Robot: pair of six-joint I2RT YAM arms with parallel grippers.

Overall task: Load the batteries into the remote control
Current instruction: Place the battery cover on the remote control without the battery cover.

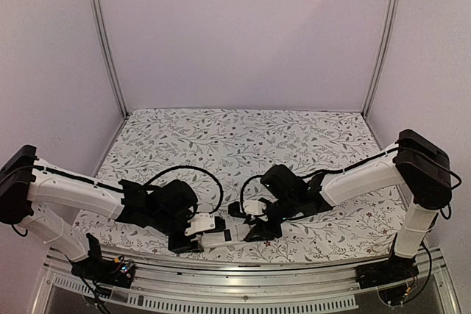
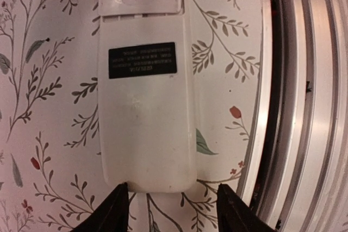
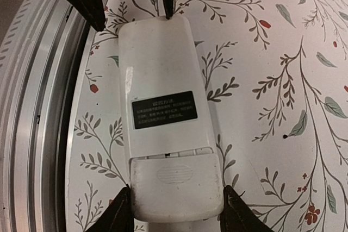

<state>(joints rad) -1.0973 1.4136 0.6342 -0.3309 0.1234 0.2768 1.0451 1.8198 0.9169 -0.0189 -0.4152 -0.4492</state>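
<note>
The remote control [image 2: 145, 107] [image 3: 163, 118] [image 1: 223, 237] lies back-up on the floral cloth near the table's front edge. Its white back with a black label faces up. At the battery cover [image 3: 176, 186] a thin gap shows along the seam. My right gripper [image 3: 176, 213] [image 1: 252, 227] is shut on the cover end, with a finger against each side. At the other end my left gripper [image 2: 171, 210] [image 1: 195, 234] is half open. Its left finger [image 2: 117, 207] touches the remote's corner, while the right finger stands apart from the remote. The batteries are out of view.
A metal rail [image 2: 304, 107] [image 3: 38, 107] runs along the table's front edge, right beside the remote. The floral cloth [image 1: 243, 137] stretches away behind both arms. Pale walls with metal posts [image 1: 103, 42] close the sides and back.
</note>
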